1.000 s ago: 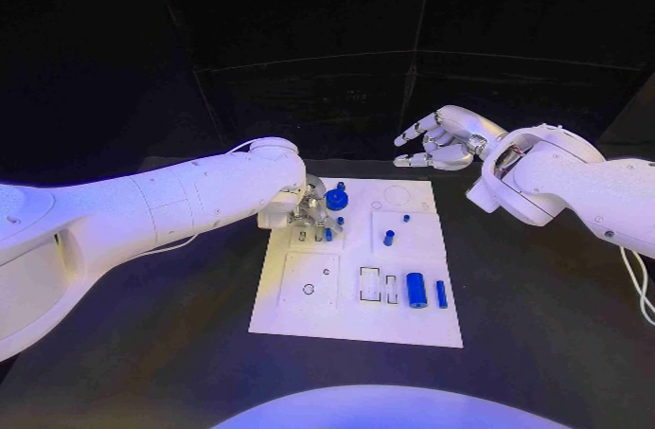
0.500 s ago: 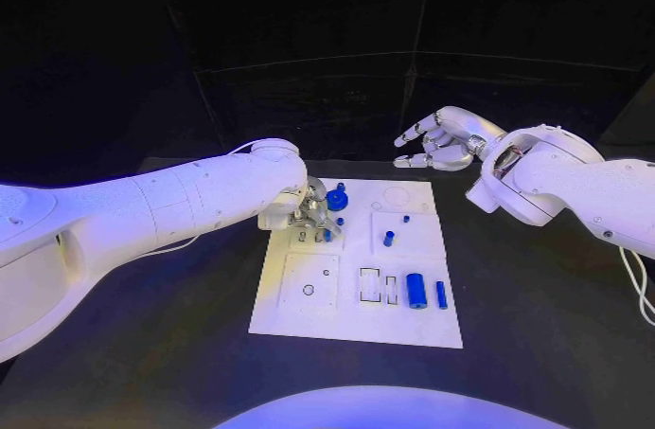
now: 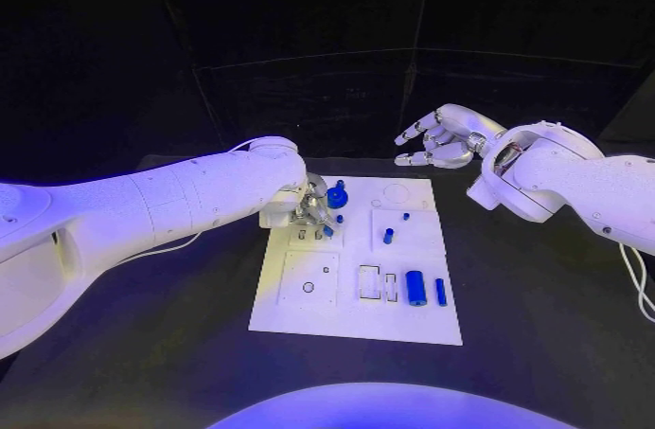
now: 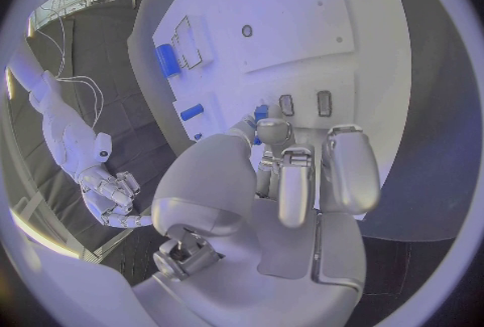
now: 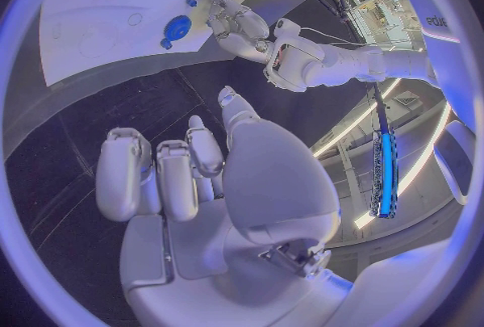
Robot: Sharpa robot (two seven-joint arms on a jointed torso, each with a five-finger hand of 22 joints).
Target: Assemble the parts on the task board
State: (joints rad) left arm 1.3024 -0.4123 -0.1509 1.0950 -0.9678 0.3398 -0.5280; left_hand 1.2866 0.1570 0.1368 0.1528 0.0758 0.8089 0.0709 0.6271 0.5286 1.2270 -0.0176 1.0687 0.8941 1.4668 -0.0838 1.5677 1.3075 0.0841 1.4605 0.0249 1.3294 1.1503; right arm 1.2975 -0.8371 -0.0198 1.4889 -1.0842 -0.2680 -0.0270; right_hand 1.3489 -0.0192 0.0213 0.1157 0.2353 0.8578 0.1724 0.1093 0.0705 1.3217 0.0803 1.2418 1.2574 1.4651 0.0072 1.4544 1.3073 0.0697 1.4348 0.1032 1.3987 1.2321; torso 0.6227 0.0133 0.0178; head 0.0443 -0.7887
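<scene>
The white task board (image 3: 355, 301) lies mid-table. My left hand (image 3: 311, 211) hovers low over its far left part, thumb and a finger pinching a small blue peg (image 4: 260, 112) close to two small slots (image 4: 286, 105). Just beyond the hand stands a round blue knob (image 3: 336, 199). Two short blue pegs (image 3: 388, 237) stand mid-board. A thick blue cylinder (image 3: 415, 289) and a thin blue rod (image 3: 441, 293) lie near the right edge. My right hand (image 3: 437, 137) hangs in the air past the board's far right corner, fingers loosely bent and apart, holding nothing.
Black table (image 3: 546, 296) surrounds the board on all sides. Rectangular recesses (image 3: 370, 283) and a small round hole (image 3: 309, 287) mark the board's near half. A black backdrop stands behind the table.
My left hand has edged slightly over the board's far left with the peg. The right hand has barely moved.
</scene>
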